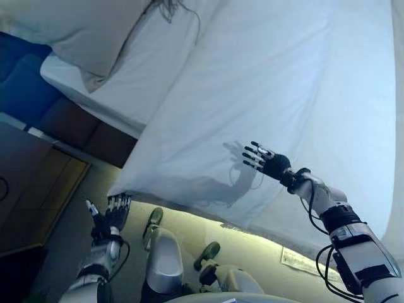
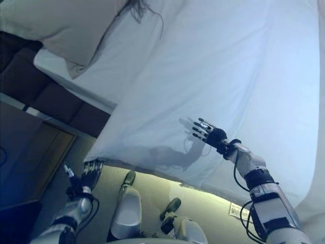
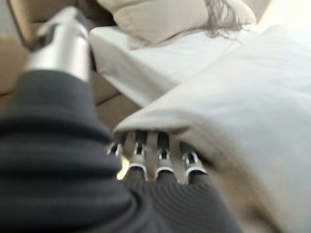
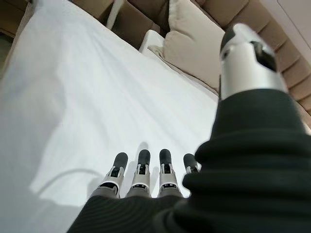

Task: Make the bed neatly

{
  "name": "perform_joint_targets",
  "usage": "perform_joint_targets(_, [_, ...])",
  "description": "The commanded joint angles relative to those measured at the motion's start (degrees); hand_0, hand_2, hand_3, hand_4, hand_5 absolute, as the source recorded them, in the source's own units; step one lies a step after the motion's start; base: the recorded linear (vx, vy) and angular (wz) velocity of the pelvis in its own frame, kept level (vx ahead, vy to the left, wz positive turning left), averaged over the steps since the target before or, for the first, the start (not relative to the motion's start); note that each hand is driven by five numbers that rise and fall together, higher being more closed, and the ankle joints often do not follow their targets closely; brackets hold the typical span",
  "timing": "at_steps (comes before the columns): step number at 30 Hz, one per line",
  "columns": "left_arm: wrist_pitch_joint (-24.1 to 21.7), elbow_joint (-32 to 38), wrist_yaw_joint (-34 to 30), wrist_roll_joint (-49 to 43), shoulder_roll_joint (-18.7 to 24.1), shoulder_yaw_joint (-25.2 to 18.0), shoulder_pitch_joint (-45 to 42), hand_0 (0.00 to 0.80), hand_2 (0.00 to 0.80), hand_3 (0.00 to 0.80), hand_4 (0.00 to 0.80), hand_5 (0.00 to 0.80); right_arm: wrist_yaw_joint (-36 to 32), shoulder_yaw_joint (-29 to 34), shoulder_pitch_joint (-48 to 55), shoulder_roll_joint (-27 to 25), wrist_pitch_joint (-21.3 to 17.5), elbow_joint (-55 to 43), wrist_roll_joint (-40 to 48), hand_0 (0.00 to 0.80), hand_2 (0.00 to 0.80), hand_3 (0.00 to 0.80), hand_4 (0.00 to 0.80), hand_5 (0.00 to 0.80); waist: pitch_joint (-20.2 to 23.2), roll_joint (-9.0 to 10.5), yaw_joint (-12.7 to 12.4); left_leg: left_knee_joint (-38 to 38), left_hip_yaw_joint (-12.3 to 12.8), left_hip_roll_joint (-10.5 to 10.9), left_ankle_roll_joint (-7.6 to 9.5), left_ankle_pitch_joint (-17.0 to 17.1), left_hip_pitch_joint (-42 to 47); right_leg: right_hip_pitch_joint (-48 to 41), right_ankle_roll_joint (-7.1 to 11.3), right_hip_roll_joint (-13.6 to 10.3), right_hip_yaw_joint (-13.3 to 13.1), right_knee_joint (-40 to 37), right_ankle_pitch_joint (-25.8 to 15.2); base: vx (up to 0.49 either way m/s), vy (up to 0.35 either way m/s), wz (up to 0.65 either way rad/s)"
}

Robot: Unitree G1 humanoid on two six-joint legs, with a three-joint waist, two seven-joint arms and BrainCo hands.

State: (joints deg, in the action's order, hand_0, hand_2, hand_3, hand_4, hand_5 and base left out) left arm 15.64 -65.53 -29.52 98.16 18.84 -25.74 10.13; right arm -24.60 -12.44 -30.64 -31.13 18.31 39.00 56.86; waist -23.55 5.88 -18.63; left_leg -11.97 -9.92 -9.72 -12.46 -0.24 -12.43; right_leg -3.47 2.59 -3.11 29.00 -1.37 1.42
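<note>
Left hand (image 1: 112, 213) fingertips hidden under duvet (image 1: 278, 82) corner, grip unclear; right hand (image 1: 271, 163) flat, fingers straight, holding nothing; corner may slip, leaving creases.

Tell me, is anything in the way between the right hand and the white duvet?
Nothing visible. The right hand is spread open directly over the white duvet, with only bare cloth beneath it. The left hand is at the duvet's corner, its fingertips tucked under the edge.
</note>
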Motion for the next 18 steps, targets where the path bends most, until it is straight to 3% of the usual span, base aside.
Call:
perform_joint_targets(1, [-3.9,-0.1,-2.5,1.5,10.5,-4.1,-13.6,0.000,0.000,0.000,0.000,0.000,-1.7,3.4,0.4,0.3,-0.3,-1.1,-0.7,0.000,0.000,0.000,0.000,0.000,-0.1,4.02,-5.0,-4.9,-2.2,4.0,5.68,-4.8,-4.0,3.7,4.71,-9.2,-3.0,9.0,1.0,-0.014,-0.003,0.24])
perform_joint_targets(11, [-3.5,-2.9,-3.3,-3.9,8.8,-3.7,-16.1,0.000,0.000,0.000,0.000,0.000,-1.2,2.7,0.3,0.9,0.6,-1.8,0.4,0.000,0.000,0.000,0.000,0.000,1.7,3.81,-5.3,-1.2,-1.6,3.8,5.70,-2.2,-1.0,1.9,4.54,-9.3,-2.1,7.4,-0.2,-0.002,-0.006,0.20])
perform_joint_targets(18, [-5.2,-1.2,-3.5,-8.3,6.9,-1.7,-15.5,0.000,0.000,0.000,0.000,0.000,-2.1,1.9,1.3,0.8,1.8,-1.3,-0.9,0.000,0.000,0.000,0.000,0.000,6.3,2.95,-3.3,5.0,0.3,3.6,5.77,-0.2,3.0,1.1,5.25,-8.8,-3.4,4.5,-1.4,0.019,-0.002,-0.07])
